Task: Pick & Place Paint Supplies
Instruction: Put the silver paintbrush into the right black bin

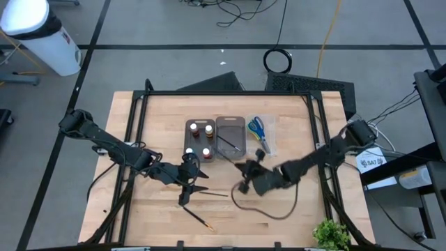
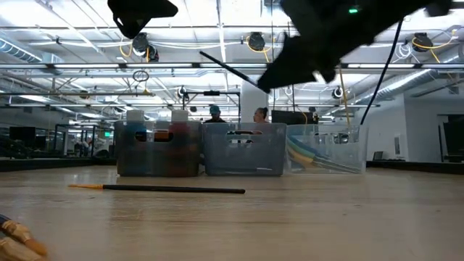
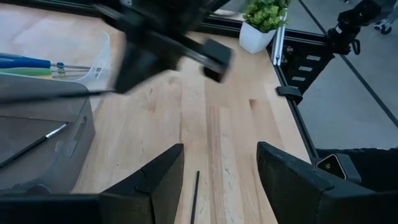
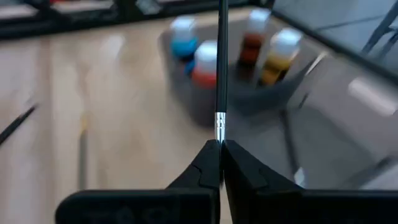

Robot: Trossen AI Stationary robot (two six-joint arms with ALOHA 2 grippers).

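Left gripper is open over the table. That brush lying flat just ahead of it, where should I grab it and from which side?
Judging from the views, grip the loose brush mid-handle, coming straight down with the open left gripper, its fingers straddling the shaft crosswise. It lies flat and thin on bare wood, so only a top pinch fits. The right gripper holds another brush.

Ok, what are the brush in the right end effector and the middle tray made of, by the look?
The brush in the right end effector: a thin glossy black handle, probably painted wood or plastic, with a bright metal ferrule. The middle tray: translucent grey plastic, since shapes show through its wall.
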